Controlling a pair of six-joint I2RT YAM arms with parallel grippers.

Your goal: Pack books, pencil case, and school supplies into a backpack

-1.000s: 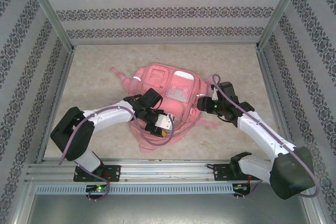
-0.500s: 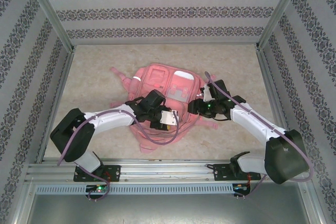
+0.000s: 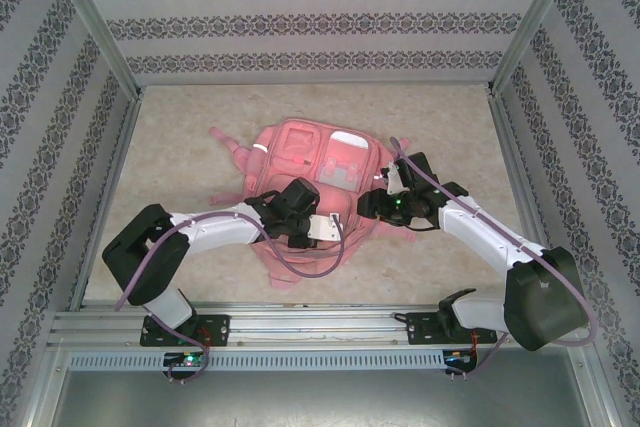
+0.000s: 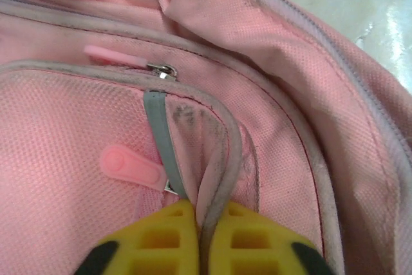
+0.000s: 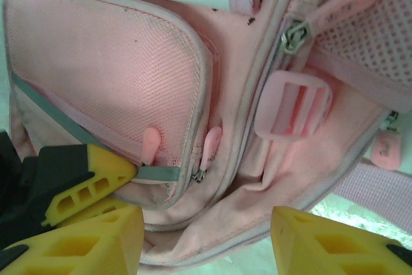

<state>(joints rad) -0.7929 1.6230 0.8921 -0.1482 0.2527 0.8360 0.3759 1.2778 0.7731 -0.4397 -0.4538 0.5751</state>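
Since the backpack [image 3: 300,152] lying mid-table seems to need steadying for unzipping, the left gripper [image 4: 205,214] pinches a front pocket's piped rim [image 4: 222,133] at its 6 o'clock, while the right gripper [image 5: 206,223] hangs spread at 4 o'clock, holding nothing.

No legible text or labels on backpack [image 3: 300,152].

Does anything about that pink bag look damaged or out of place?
Mostly fine, but the soft pink fabric backpack has dark grimy smudges by its front pocket's piped edge, which the left gripper pinches into a ridge.
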